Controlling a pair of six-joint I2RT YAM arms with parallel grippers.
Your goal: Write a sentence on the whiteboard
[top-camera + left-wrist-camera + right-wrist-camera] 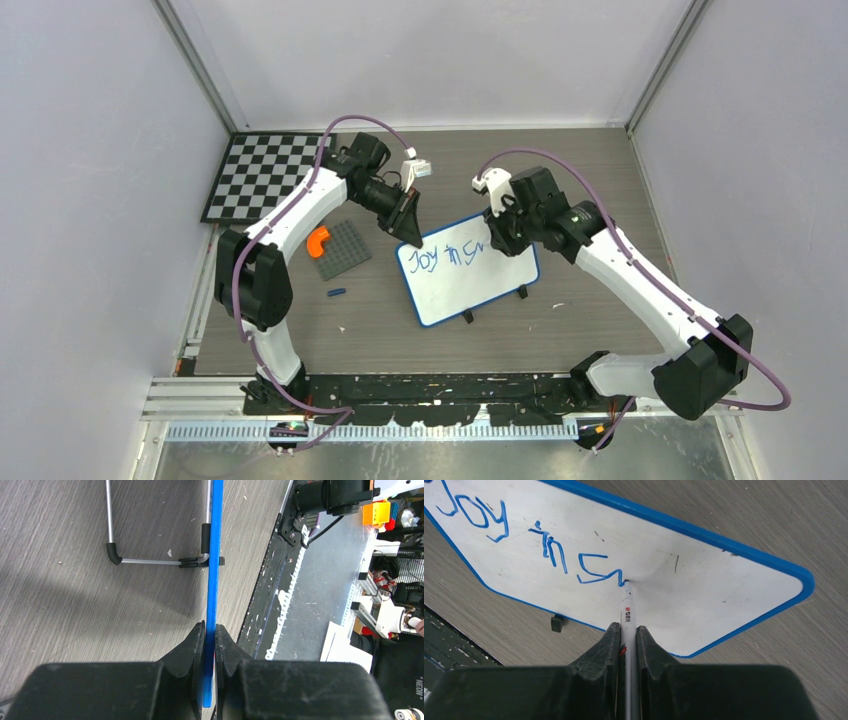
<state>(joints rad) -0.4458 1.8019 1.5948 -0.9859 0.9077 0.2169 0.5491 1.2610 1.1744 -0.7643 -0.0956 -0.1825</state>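
Whiteboard (470, 280) sits mid-table (600, 170), long side running from 8 to 2 o'clock in the top view, two black feet on its near edge. The left wrist view shows a wire stand (150, 561) behind it, rubber tip on the wood.

Left gripper (210, 625): jaws narrow, pinched on the blue frame at the board's 10 o'clock corner.

Right gripper (626, 626): jaws narrow, clamped on a white marker (626, 605), coming in over the board's 1 o'clock edge. Marker tip touches the white surface at the end of the last stroke.

Sentence (524, 540): blue, one line along the upper part of the board, reads "Joy in S" plus a partial wavy stroke. Rest of the board is white apart from a few dark flecks.

At 9 o'clock of the board: grey studded plate (340, 250), holding one orange curved piece (317, 240) on its left edge. Small blue object (336, 292) lies on the wood just below the plate, apart from it. Checkerboard (262, 175) lies flat in the 10 o'clock corner.
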